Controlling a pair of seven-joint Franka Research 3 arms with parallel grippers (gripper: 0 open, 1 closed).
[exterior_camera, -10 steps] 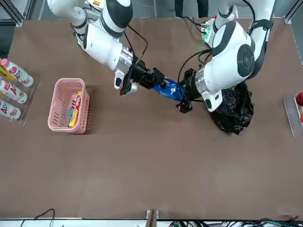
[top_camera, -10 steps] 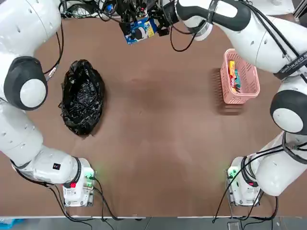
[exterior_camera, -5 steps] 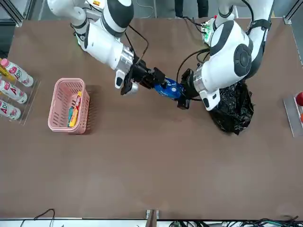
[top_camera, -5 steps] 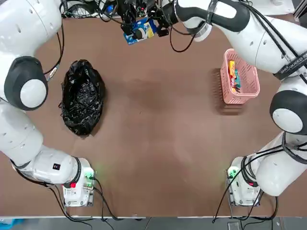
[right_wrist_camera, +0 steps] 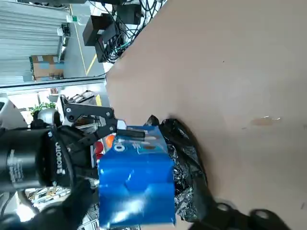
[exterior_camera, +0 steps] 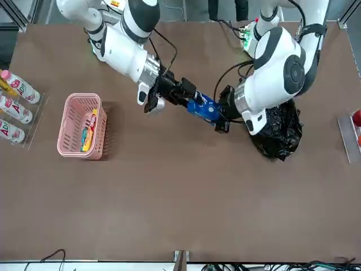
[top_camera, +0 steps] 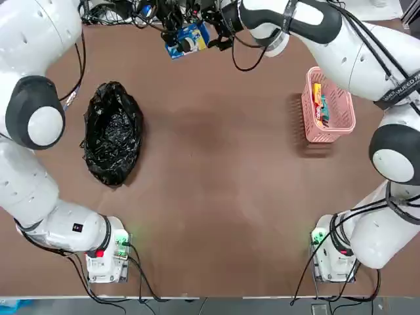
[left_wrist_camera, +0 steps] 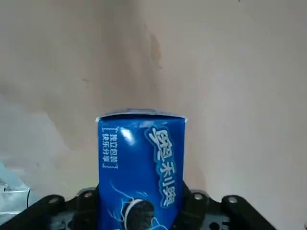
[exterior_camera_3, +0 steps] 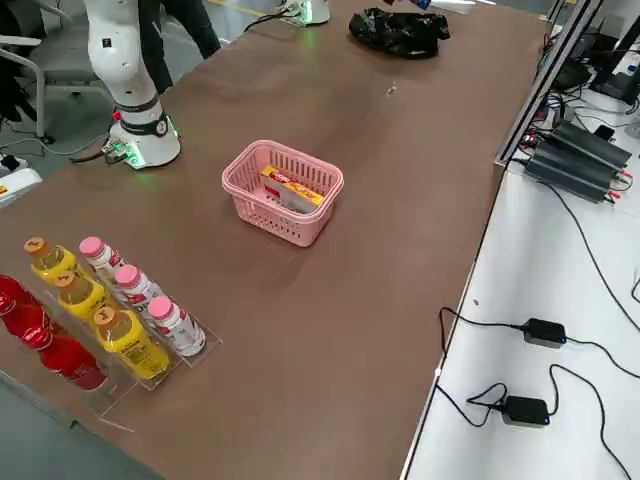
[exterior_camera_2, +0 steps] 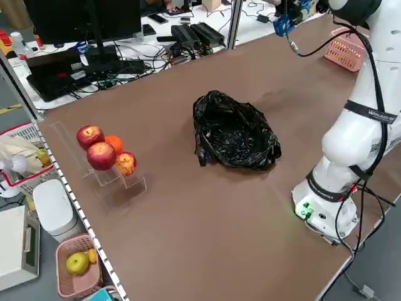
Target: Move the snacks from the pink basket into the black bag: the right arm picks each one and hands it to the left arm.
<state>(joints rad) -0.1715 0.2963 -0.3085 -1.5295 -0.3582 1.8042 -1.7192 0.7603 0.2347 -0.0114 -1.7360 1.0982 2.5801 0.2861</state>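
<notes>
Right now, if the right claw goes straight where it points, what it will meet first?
The blue packet, just ahead of the right claw; the left claw holds it from the far side. The remaining gap is hard to judge.

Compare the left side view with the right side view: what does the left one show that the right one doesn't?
Only the left side view shows the rack of red apples and an orange, plus a pink basket of fruit below the table edge.

Only the right side view shows the rack of bottles, with red, yellow and pink-capped ones, and the snack box inside the slotted pink basket.

Both show the black bag, that slotted basket and the brown table.
</notes>
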